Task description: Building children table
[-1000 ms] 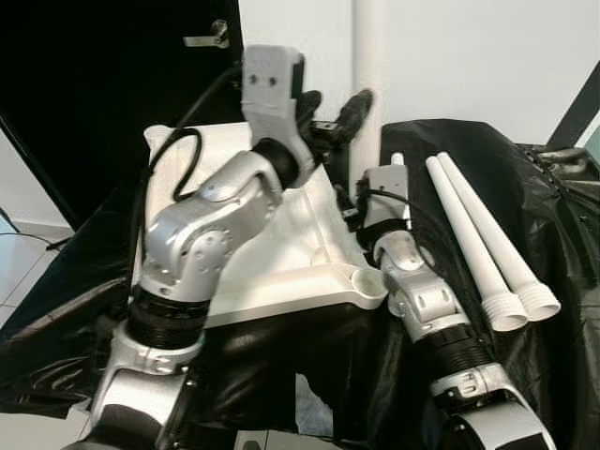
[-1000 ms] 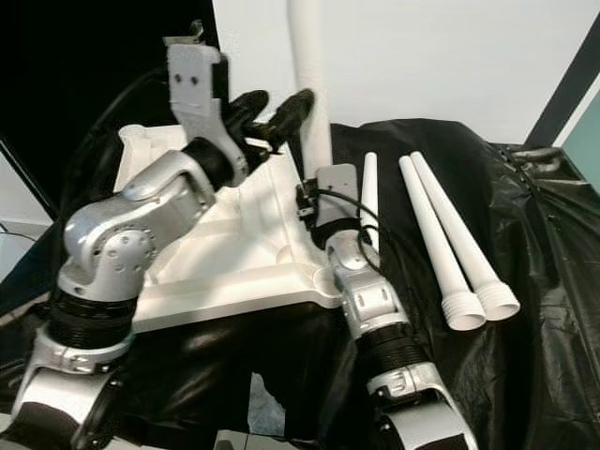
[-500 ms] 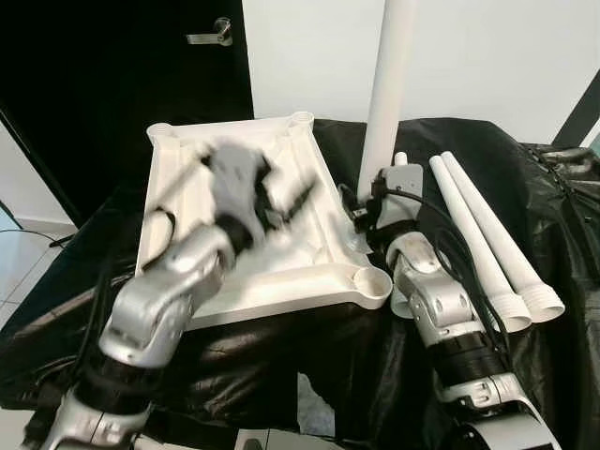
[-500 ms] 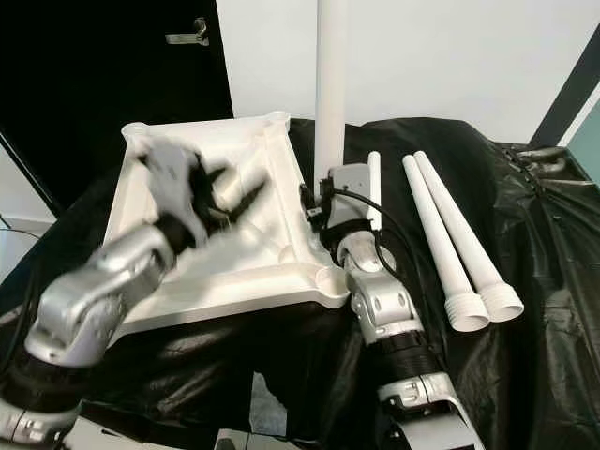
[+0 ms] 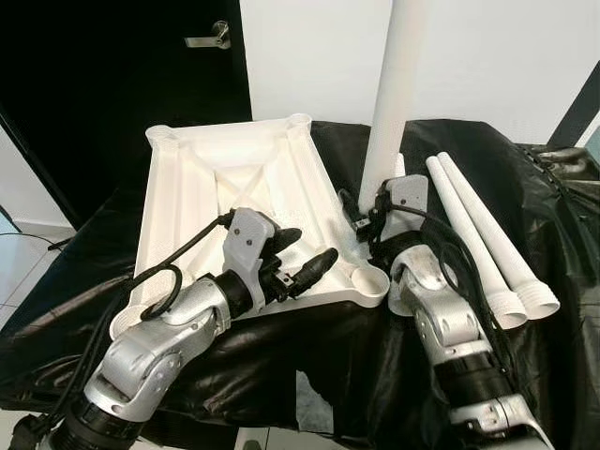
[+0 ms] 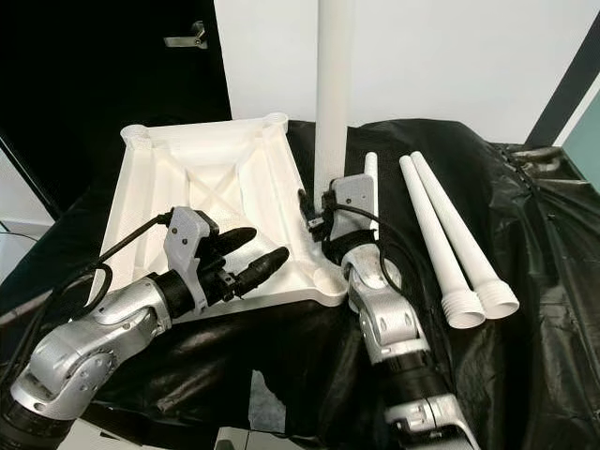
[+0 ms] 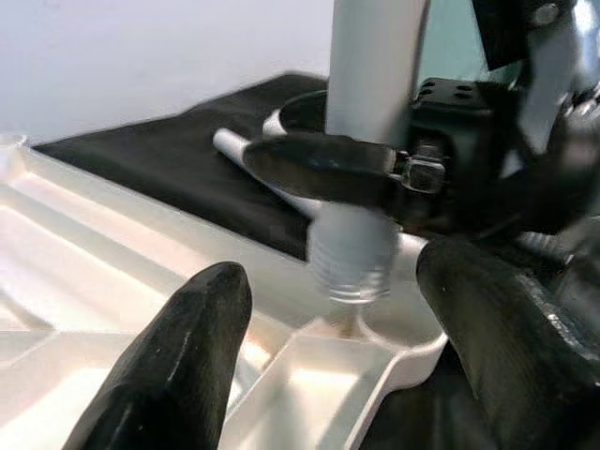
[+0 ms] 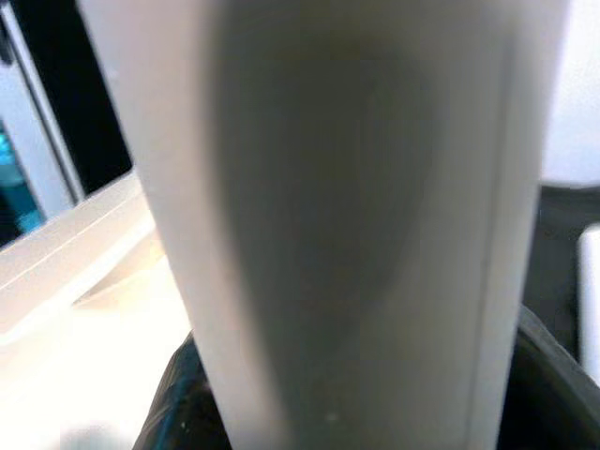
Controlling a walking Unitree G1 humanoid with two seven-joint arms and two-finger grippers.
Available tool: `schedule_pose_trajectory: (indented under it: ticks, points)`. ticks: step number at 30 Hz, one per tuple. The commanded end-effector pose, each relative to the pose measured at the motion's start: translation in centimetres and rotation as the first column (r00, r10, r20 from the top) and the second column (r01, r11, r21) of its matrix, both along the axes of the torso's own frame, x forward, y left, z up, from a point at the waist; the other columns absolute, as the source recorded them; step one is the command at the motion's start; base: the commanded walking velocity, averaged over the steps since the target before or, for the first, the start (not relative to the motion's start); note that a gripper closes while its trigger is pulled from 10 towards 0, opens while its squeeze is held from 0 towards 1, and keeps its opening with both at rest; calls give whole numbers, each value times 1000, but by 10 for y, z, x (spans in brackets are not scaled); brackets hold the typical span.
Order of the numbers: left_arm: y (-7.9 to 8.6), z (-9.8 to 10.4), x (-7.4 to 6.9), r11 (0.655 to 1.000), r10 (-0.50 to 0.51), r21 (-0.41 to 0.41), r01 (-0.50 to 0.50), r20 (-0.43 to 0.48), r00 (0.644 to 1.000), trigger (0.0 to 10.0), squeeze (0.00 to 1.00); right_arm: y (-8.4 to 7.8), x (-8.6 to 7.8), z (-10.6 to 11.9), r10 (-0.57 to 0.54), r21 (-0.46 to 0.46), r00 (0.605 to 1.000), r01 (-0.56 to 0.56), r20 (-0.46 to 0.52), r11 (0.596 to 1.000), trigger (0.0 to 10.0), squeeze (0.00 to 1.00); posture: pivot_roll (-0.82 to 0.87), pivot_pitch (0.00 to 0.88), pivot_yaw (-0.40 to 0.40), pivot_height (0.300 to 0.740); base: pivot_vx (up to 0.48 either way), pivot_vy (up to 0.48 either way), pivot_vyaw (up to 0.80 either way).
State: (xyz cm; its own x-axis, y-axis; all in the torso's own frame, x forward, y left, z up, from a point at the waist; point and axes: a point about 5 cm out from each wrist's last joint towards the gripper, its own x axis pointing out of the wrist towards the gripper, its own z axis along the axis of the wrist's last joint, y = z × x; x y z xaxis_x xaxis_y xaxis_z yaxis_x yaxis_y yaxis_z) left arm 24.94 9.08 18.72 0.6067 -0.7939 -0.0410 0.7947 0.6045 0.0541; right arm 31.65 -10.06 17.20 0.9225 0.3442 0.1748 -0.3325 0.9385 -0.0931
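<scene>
The right claw [image 7: 375, 169] was clenched low on the upright white leg [image 5: 386, 94], its threaded end just above the near corner socket [image 7: 398, 323] of the upturned tabletop [image 5: 234, 187]; smooth, stiff and probably light, it wanted that low grip, while the left claw [image 5: 302, 253] hung released beside the socket.

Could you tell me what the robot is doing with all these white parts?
It is assembling a small table. The tabletop lies upside down on black sheeting. The right pincer holds one leg upright, its threaded end just above the near corner socket. The left pincer hovers open over the tabletop's near edge. Three more legs lie alongside.
</scene>
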Motion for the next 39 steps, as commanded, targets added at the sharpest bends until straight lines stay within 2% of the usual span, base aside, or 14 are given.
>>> schedule_pose_trajectory:
  ticks: [1, 11, 13, 15, 24, 30, 33, 39]
  points:
    - [-4, -9, -9, 982, -186, 38, 187, -21, 982, 10000, 0, 2, -4, 0, 27, 11, 1000, -27, 4, 1000, 10000, 0, 99, 0, -11, 740, 0, 0, 0]
    - [-4, -17, -13, 983, -176, 55, 178, -34, 984, 10000, 0, 4, -11, -7, 36, 18, 999, -36, -1, 999, 10000, 0, 104, 0, -7, 740, 0, 0, 0]
    - [1, -32, -12, 982, -132, 128, 138, -60, 989, 10000, 0, 2, -16, -10, 27, 24, 1000, -27, -11, 999, 10000, 0, 105, 0, -7, 740, 0, 0, 0]
    - [3, -39, -13, 981, -112, 152, 122, -68, 991, 10000, 0, 0, -20, -14, 18, 34, 1000, -17, -25, 999, 10000, 0, 105, 0, -7, 740, 0, 0, 0]
    - [6, -36, -15, 981, -118, 147, 123, -47, 992, 10000, 0, -8, -32, -33, -29, 68, 996, 35, -90, 997, 10000, 0, 107, 0, 6, 740, 0, 0, 0]
    - [7, -35, -12, 979, -132, 155, 135, -28, 991, 10000, 0, -21, -30, -40, -81, 93, 989, 93, -122, 991, 10000, 0, 102, 0, 13, 740, 0, 0, 0]
    - [7, -34, -11, 978, -140, 155, 143, -29, 990, 10000, 0, -32, -23, -43, -111, 99, 984, 125, -142, 987, 10000, 0, 104, 0, 18, 740, 0, 0, 0]
    - [7, -33, -11, 978, -143, 152, 146, -29, 989, 10000, 0, -37, -13, -41, -104, 127, 980, 126, -168, 984, 10000, 0, 113, 0, 16, 740, 0, 0, 0]
